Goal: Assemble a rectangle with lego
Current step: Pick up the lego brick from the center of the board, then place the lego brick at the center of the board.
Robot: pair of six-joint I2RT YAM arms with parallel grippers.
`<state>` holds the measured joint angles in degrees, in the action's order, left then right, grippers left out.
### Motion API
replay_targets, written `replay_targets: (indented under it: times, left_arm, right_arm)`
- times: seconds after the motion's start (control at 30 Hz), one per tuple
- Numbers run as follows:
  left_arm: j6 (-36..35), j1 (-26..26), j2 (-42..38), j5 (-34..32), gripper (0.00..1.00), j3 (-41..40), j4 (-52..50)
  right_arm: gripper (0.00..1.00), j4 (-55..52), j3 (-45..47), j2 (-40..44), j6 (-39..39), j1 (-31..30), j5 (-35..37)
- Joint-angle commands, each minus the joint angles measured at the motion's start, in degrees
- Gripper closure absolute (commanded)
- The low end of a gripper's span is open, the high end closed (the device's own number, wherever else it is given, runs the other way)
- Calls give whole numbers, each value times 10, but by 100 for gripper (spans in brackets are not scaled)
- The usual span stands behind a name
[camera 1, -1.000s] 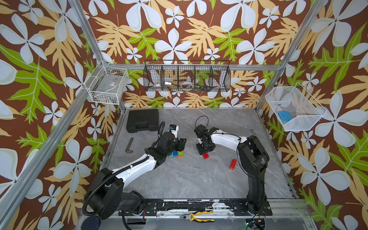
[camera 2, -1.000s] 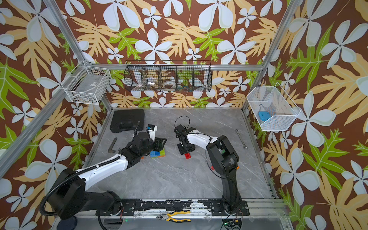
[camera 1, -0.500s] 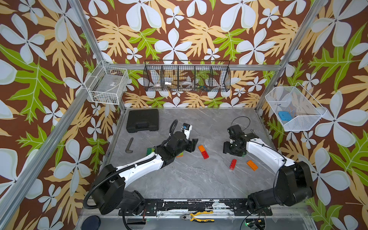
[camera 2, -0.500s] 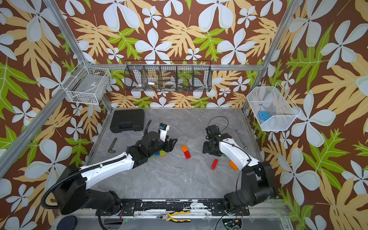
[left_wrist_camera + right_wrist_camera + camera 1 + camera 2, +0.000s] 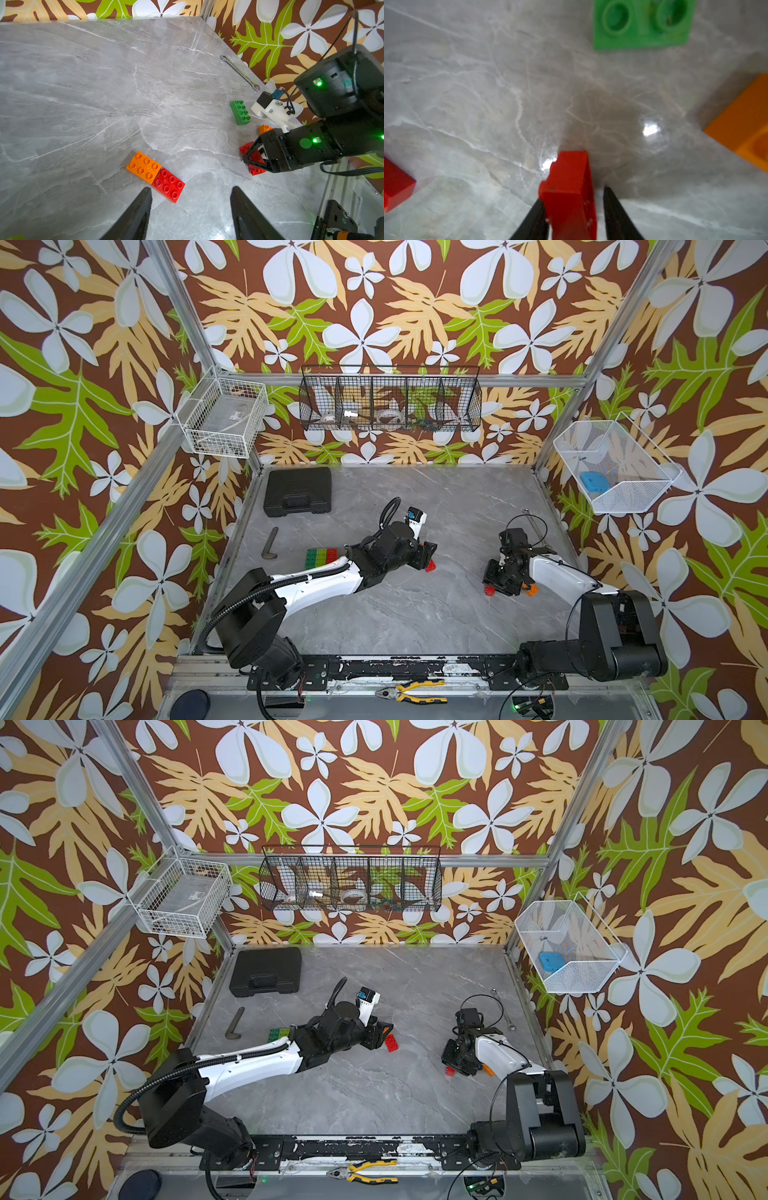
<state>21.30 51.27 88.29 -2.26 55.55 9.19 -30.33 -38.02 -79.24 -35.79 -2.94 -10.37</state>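
Wall containers: white wire basket (image 5: 195, 435) holds pale flat item (image 5: 232, 416); black wire rack (image 5: 390, 377), tape rolls (image 5: 390, 416); white mesh bin (image 5: 627, 499), blue block (image 5: 593, 484). Below, left gripper (image 5: 191, 188) fingers apart near joined orange-red lego bricks (image 5: 155, 176); right gripper (image 5: 573, 195) straddles red lego brick (image 5: 566, 176), clamping unclear.

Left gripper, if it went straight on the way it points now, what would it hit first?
Probably the red brick touching the orange brick. It lies on the table just ahead of the open left gripper, though depth is unclear.
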Motion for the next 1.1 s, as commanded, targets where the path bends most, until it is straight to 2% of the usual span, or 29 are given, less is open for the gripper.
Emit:
replay_targets:
  times: [0.0, 0.03, 0.13, 0.2, 0.27, 0.37, 0.43, 0.53, 0.67, 0.97, 1.07]
  left_arm:
    - [27, -1, -5, -5, 45, 7, -1]
    - [36, -5, -8, -1, 47, 7, -3]
    - [77, -14, -19, 46, 49, -7, 24]
    - [121, -14, -22, 84, 41, -30, 69]
    - [171, -12, -16, 110, 30, -52, 123]
    - [221, -5, 8, 132, 19, -65, 189]
    - [229, 4, 22, 129, 15, -53, 204]
    - [233, 9, 28, 109, 15, -46, 217]
    - [230, 9, 34, 108, 23, -38, 231]
    - [210, 9, 52, 110, 54, -11, 228]
    - [202, 9, 54, 111, 59, -6, 223]
  right_arm:
    - [79, 53, 6, 21, 0, 0, -35]
    - [83, 71, 7, 42, -6, 0, -56]
    - [85, 145, 10, 99, -64, -6, -129]
    - [85, 195, 4, 125, -118, -30, -151]
    - [86, 253, -1, 150, -179, -68, -144]
    - [85, 331, 0, 169, -272, -116, -120]
    - [85, 363, 3, 174, -318, -138, -102]
    - [84, 377, -5, 173, -347, -156, -94]
    - [84, 387, -9, 175, -370, -171, -97]
    - [84, 399, 1, 177, -398, -199, -106]
    - [84, 388, -3, 175, -394, -201, -111]
